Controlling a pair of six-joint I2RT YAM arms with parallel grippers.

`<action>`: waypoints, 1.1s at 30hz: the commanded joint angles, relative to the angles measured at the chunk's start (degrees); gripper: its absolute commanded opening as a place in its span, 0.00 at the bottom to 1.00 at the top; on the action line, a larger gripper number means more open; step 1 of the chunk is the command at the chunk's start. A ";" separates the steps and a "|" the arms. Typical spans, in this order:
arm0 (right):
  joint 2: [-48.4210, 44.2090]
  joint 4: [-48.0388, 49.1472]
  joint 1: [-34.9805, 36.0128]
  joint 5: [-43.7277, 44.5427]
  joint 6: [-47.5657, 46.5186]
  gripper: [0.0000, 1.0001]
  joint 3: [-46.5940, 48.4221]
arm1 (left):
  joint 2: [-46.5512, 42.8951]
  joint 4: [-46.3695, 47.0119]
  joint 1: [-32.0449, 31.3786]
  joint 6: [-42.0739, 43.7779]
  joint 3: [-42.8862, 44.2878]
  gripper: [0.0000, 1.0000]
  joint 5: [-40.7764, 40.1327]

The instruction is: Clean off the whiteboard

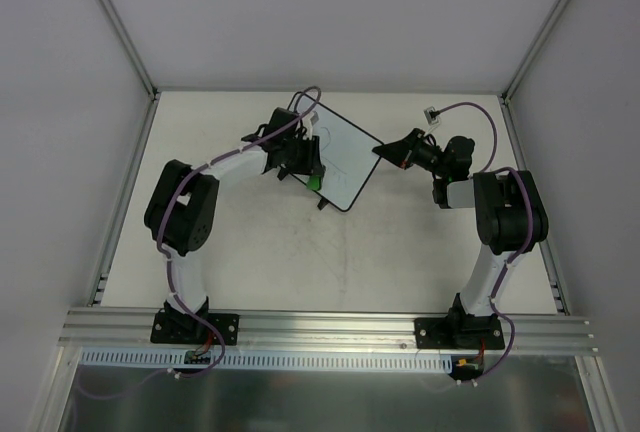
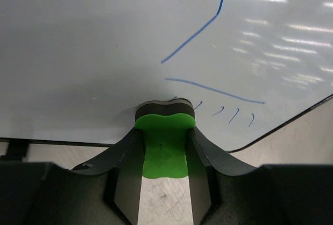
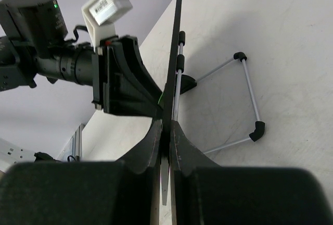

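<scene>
The whiteboard stands tilted at the middle back of the table, with blue pen lines on its face. My left gripper is shut on a green eraser block, and the eraser's dark felt end presses on the board near its lower edge, beside short blue strokes. My right gripper is shut on the board's right edge. In the right wrist view the board shows edge-on between the jaws of my right gripper.
The board's wire stand with black feet rests on the table behind it. A white wrist camera with a purple cable is mounted on my right arm. Grey walls and metal posts ring the table. A metal rail runs along the front.
</scene>
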 commanded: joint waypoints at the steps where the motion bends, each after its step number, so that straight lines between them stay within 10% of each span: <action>1: -3.32 15.53 2.30 -7.24 -0.50 0.00 -0.01 | 3.53 -1.41 -0.35 3.47 8.64 0.00 -8.69; 21: -3.50 15.53 2.83 -7.41 -0.76 0.00 -0.09 | 13.90 -13.82 3.16 8.57 37.02 0.00 -9.06; 33: -2.97 15.53 2.92 -7.41 -0.76 0.00 0.43 | 13.12 -15.93 0.97 11.56 35.81 0.00 -8.61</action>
